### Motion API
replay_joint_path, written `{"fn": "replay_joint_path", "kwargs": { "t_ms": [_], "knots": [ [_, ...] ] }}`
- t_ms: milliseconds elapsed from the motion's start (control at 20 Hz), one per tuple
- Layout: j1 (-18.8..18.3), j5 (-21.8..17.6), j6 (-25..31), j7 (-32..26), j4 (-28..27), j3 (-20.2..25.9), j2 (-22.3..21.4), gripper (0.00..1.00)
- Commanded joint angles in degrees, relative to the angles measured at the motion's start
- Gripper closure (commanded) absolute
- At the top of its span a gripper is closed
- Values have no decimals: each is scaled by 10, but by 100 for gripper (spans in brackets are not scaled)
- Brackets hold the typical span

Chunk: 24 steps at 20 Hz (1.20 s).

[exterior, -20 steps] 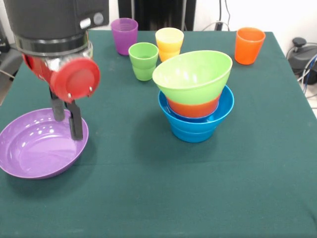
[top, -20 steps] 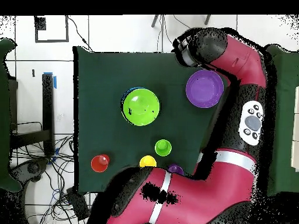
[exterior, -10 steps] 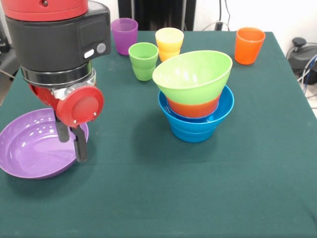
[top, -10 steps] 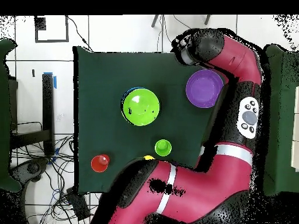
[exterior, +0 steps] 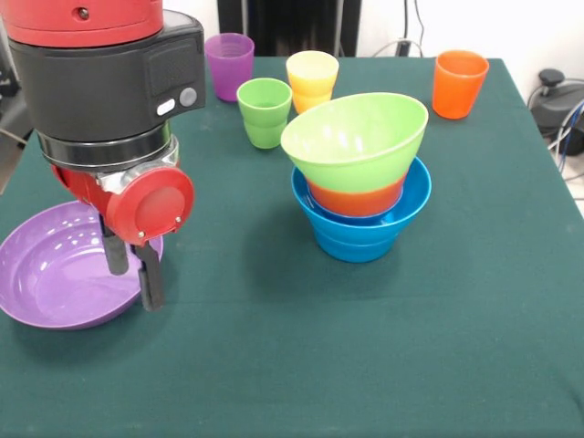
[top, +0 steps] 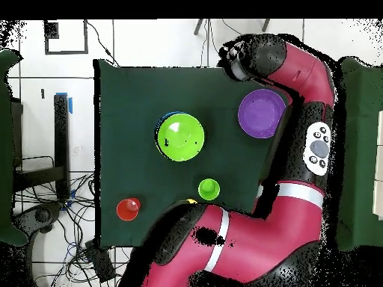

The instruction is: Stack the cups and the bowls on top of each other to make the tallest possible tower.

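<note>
Reference landmark: the large purple bowl, nearest the camera at the table's front-left in the front view.

1. Gripper: held high above the table, nearer the camera than the landmark bowl. Both fingers hang in the air, clear of the bowl. The jaws are parted; there is no contact with the rim, so the bowl reads as not yet grasped.

2. Tower: right of the landmark and slightly farther back, well apart from it. From the bottom up: blue bowl, orange bowl, lime green bowl seated tilted on top.

3. Cups, beyond the landmark: green cup, then purple cup and yellow cup at the far edge; orange cup at the far right corner. All stand upright and separate.

Step in hand (judgement): acquiring the purple bowl by its rim.

Next move calls for: bringing the fingers down to the rim, closing them on the wall, lifting clear, and carrying the bowl to the tower. The tilted green bowl offers an uneven seat; placement may be unstable.
</note>
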Motion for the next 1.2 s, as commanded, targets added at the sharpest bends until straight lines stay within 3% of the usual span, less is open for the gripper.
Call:
{"fn": "replay_joint_path", "kwargs": {
  "t_ms": [50, 500, 800, 1200],
  "knots": [
    [-15, -57, 17, -257, 30, 89, -19, 0],
    [-32, -93, -5, -376, 100, 115, -40, 0],
    [-33, -107, 14, -400, 64, 117, -14, 0],
    [-26, -108, 24, -390, 19, 126, 22, 0]
  ]
}}
